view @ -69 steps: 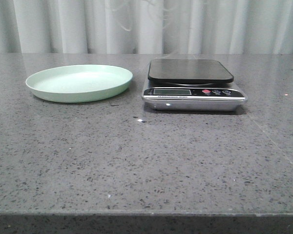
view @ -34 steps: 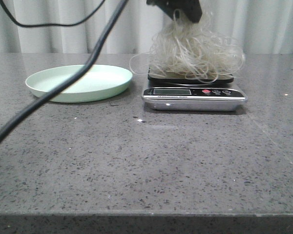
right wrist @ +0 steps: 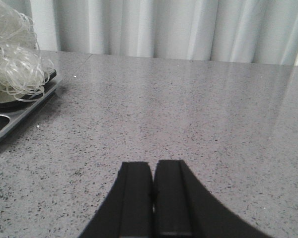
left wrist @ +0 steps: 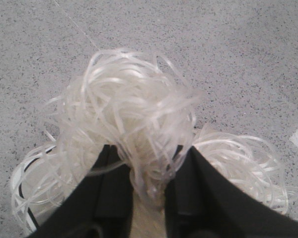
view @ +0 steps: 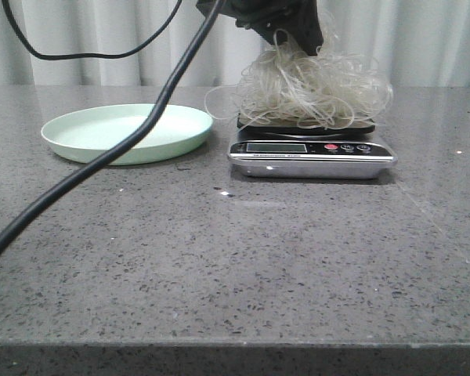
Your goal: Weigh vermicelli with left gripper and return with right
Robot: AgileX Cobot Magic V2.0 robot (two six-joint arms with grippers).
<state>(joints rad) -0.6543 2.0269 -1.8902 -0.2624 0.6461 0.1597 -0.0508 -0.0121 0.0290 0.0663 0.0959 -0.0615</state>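
The vermicelli (view: 313,90), a fluffy mass of white looping strands, rests on the black platform of the kitchen scale (view: 312,149). My left gripper (view: 286,27) hangs over it from above, its fingers closed on a tuft at the top of the mass. In the left wrist view the strands (left wrist: 134,114) are pinched between the two black fingers (left wrist: 114,188) of the gripper (left wrist: 150,171). My right gripper (right wrist: 153,171) is shut and empty, low over bare table to the right of the scale (right wrist: 10,119). The vermicelli also shows in the right wrist view (right wrist: 12,54).
A pale green plate (view: 128,131) sits empty to the left of the scale. A thick black cable (view: 117,153) of the left arm sweeps across the front view from the top to the lower left. White curtains hang behind the grey speckled table (view: 235,258).
Two seconds ago the scale was bare and no arm showed. The left gripper came in with the vermicelli and has lowered it, so the mass now sits flatter on the platform.
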